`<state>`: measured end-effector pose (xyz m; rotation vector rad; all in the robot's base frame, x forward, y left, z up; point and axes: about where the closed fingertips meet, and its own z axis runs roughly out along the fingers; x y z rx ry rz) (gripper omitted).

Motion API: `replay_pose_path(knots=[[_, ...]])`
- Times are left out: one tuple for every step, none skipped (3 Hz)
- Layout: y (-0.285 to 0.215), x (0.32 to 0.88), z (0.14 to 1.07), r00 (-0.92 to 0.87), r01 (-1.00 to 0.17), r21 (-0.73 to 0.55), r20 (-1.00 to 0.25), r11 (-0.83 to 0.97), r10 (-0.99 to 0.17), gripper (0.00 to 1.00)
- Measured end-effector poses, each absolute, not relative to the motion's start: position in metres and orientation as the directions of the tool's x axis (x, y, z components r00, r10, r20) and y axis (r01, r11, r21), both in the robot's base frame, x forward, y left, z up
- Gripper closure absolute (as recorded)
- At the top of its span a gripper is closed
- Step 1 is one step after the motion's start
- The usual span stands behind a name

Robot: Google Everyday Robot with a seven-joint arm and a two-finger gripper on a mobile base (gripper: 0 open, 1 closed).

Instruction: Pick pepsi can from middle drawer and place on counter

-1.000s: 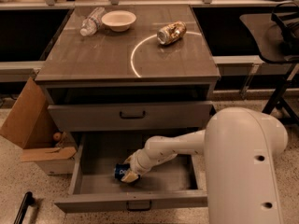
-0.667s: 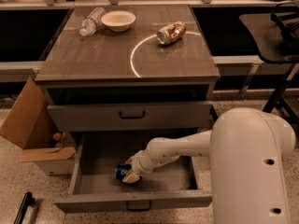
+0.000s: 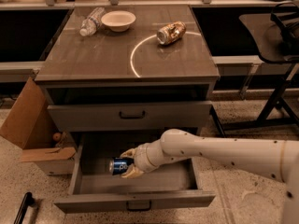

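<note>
Camera view: inside the open middle drawer [image 3: 174, 183], the gripper [image 3: 126, 164] has its jaws clamped around the sideways pepsi can [image 3: 117, 166].

This looks like a robot test lab. The floor [image 3: 236, 120] is hard and speckled, a long work bench [image 3: 233, 3] runs along the back, and an open cardboard box [image 3: 23, 122] sits on the floor. A thin white circle [image 3: 132, 62] is drawn on the counter [image 3: 88, 57]. A white robot arm [image 3: 219, 150] reaches into the middle drawer [image 3: 135, 201] — its gripper [image 3: 127, 164] is closed around the pepsi can [image 3: 118, 166].
</note>
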<state>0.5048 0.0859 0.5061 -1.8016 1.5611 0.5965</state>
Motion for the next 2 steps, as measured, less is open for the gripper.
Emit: replay_pose_path(knots=[[0.059,0.495,0.573,0.268,-0.96,-0.26,-0.77,-0.099,-0.579,1.0],[0.024,0.482,0.577,0.268,-0.96,-0.261,-0.772,-0.098,-0.576,1.0]])
